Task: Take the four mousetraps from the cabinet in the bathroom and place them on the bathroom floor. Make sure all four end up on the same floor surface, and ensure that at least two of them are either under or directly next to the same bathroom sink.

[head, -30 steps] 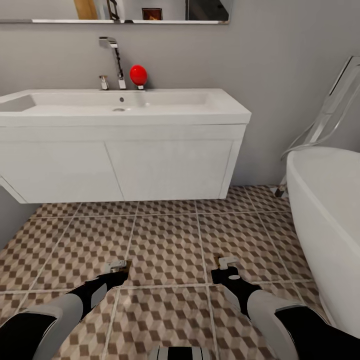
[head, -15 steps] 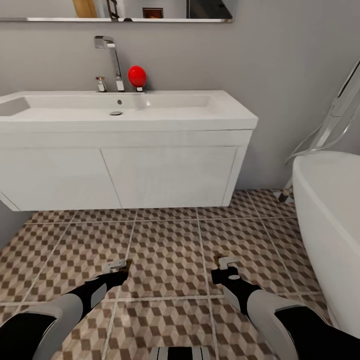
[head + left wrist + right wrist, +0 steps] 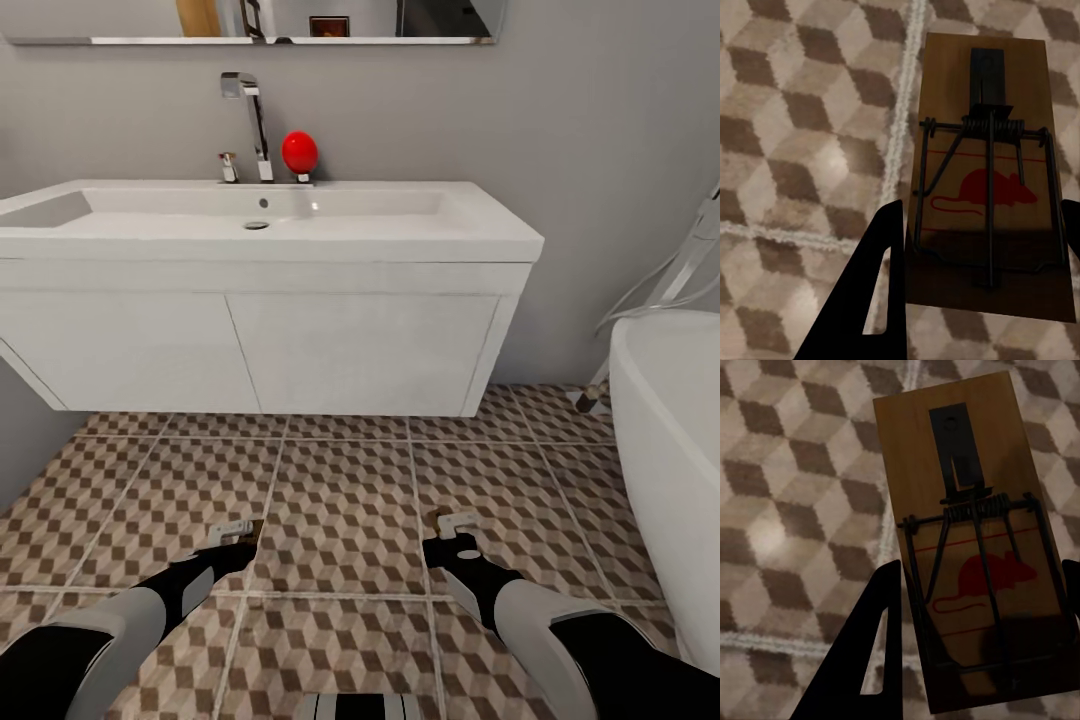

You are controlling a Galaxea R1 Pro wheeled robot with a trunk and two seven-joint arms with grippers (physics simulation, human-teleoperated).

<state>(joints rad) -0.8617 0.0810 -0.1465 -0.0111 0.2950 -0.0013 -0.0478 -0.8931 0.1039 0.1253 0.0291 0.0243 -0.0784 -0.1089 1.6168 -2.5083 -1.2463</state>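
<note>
The left claw is closed on a mousetrap, its dark fingers pressing the two long edges of the wooden board so that the spring bar and the red mouse print face the wrist camera and the far end of the board juts out past the fingertips. The right claw holds a second mousetrap the same way, by the board edges; that grip keeps the fingers off the wire parts, which looks deliberate. In the head view both claws hang low and apart over the bathroom floor, each with only a sliver of brown board showing at its tip, and both wrist views look down on the cube-patterned tiles past the traps, so neither trap is set down yet. Ahead stands the sink with its chrome tap and a red ball-shaped object on the rim, topping the white vanity, which hangs clear of the floor; a bathtub stands to the right. Carrying the traps low and forward suits laying them under or beside that vanity.
</note>
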